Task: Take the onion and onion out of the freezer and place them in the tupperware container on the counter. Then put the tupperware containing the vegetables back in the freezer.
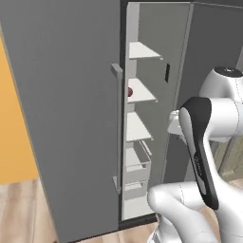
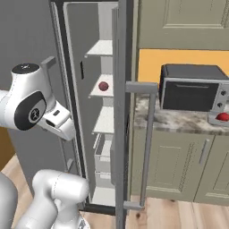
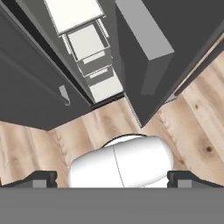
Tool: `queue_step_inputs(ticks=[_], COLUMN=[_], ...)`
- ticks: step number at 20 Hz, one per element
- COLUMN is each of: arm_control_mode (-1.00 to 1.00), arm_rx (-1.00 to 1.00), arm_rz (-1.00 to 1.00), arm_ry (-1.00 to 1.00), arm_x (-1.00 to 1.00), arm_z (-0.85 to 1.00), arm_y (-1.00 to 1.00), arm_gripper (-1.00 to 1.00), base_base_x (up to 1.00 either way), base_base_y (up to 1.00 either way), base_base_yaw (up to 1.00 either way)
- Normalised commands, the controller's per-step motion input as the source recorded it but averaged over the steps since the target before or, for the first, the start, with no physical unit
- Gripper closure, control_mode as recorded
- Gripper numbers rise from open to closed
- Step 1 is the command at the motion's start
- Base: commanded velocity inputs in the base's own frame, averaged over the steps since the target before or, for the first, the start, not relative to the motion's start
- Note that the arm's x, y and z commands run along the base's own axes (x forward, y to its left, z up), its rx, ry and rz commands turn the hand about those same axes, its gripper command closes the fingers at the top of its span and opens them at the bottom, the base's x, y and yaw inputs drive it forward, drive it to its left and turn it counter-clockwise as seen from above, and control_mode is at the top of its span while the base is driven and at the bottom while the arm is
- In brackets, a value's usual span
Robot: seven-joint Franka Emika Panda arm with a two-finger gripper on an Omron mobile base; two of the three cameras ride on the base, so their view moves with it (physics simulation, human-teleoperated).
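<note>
Gripper [image 3: 113, 178] pointed down at the wooden floor [image 3: 192, 131], fingertips [image 3: 40, 178] spread as wide as they go. Nothing held, nothing touched.

Ahead of the fingertips, up the hand view: foot of the freezer [image 1: 71, 118], standing upright with its long axis vertical. Door swung open toward the robot, its thick edge [image 3: 144, 57] ahead and to the right of the fingers. Long bar handle [image 1: 117, 128] running parallel to the freezer's long axis. Straight ahead of the fingers, between the door and the dark body, pale drawers [image 3: 87, 41] stacked at the bottom of the compartment. All well apart from the fingertips.

Higher than the hand and beyond it, deep in the open compartment: duller onion [image 2: 103, 86], resting on a white shelf [image 2: 102, 91] about the middle of the stack, near the shelf's front edge. Round, so no long axis to tell. Well apart from the fingers.

Far off to the fingers' right, past the open door: counter [image 2: 170, 120] on beige cabinets [image 2: 170, 165], with a toaster oven [image 2: 192, 87] at the back. Just beside the oven's right front corner, cut by the picture's edge: tupperware container [image 2: 214, 120], low and grey, with the brighter onion [image 2: 222, 117] sitting in it. Too little of the box in view to tell which way its long side runs.
</note>
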Motion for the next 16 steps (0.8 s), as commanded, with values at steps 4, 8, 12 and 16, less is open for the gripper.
queue_step_inputs(ticks=[4,8,12,16], arm_control_mode=[1.0,1.0,1.0,1.0], arm_rx=[0.0,0.0,0.0,0.0], arm_rz=[0.0,0.0,0.0,0.0], arm_ry=[0.0,0.0,0.0,0.0], arm_x=[0.0,0.0,0.0,0.0], arm_z=[0.0,0.0,0.0,0.0], arm_y=[0.0,0.0,0.0,0.0], arm_gripper=[-1.0,-1.0,-1.0,-1.0], base_base_x=[0.35,-0.91,-0.77,0.11], base_base_y=[0.14,0.13,0.2,0.53], base_base_yaw=[-0.24,-0.09,-0.03,0.0])
